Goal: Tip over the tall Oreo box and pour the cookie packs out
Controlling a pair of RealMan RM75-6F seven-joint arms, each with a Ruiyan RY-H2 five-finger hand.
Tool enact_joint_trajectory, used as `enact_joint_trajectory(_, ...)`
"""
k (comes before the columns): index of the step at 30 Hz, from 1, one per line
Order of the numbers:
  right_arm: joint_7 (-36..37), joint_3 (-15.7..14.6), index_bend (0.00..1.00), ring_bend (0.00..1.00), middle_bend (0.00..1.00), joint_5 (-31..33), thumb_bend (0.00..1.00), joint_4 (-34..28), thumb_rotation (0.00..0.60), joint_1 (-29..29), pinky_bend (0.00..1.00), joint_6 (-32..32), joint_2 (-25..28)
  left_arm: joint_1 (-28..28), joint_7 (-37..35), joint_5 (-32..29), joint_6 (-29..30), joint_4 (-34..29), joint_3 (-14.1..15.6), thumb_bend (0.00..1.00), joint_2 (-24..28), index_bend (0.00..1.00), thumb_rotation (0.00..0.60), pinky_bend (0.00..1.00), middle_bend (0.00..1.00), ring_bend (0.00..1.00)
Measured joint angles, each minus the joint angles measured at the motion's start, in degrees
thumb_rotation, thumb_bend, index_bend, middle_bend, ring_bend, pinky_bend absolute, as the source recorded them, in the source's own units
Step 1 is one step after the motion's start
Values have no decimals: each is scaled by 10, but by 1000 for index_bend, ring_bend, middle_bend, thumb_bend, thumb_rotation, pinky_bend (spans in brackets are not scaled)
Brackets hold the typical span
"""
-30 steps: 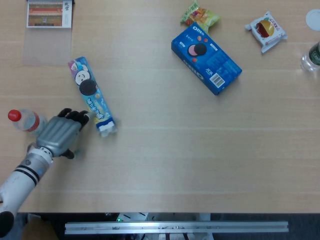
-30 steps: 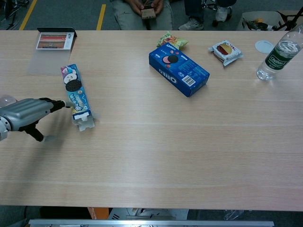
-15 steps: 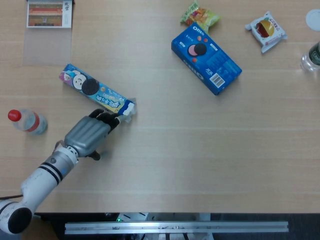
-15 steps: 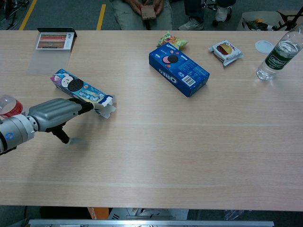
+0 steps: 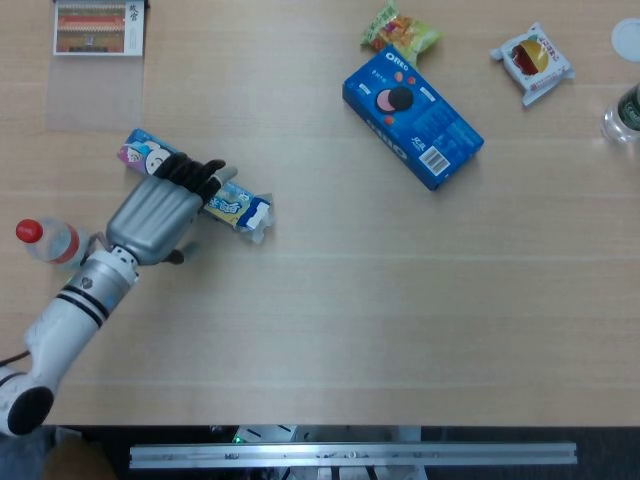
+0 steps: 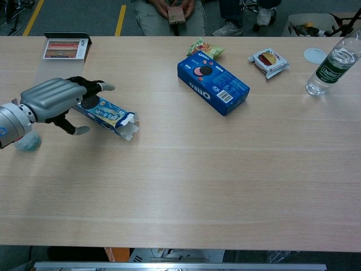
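The tall Oreo box (image 5: 235, 207) (image 6: 113, 117), light blue with a cartoon face and a cookie picture, lies flat on the table at the left. Its opened flap end points right and toward the front edge. My left hand (image 5: 155, 205) (image 6: 53, 97) reaches over the box's middle. The fingers (image 5: 195, 172) drape across the far side and the thumb (image 6: 79, 130) sits on the near side. Whether they press the box cannot be told. The box's far end shows past the fingers. No cookie packs lie outside the box. My right hand is out of both views.
A flat dark blue Oreo box (image 5: 412, 115) (image 6: 213, 82) lies at back centre, a green snack bag (image 5: 400, 30) behind it. A red-and-white snack pack (image 5: 535, 60) and a water bottle (image 6: 333, 62) are at the back right. A red-capped bottle (image 5: 50, 240) stands by my left wrist.
The box was swung from pointing toward the front to lying slanted with its flap end to the right. My left hand then moved back and left, from the flap end onto the box's middle.
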Motion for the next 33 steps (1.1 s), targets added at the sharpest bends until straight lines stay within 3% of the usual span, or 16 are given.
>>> enact_joint_trajectory(10,0,0,359,393,401,2,183,-3,600,-4,418,4,4,-42,43,12,-41,101,1,270,-34,35,600,93,38,74)
enact_joint_trajectory(20,7,0,359,393,401,6,183,0,600,-9,418,7,6,-69,83,-28,-79,174,0,270,-69,40,600,93,40,74)
enact_joint_trajectory(33,23,0,359,393,401,14,183,12,600,-13,418,4,5,-93,117,-76,-107,260,-3,270,-114,204,600,107,163,133)
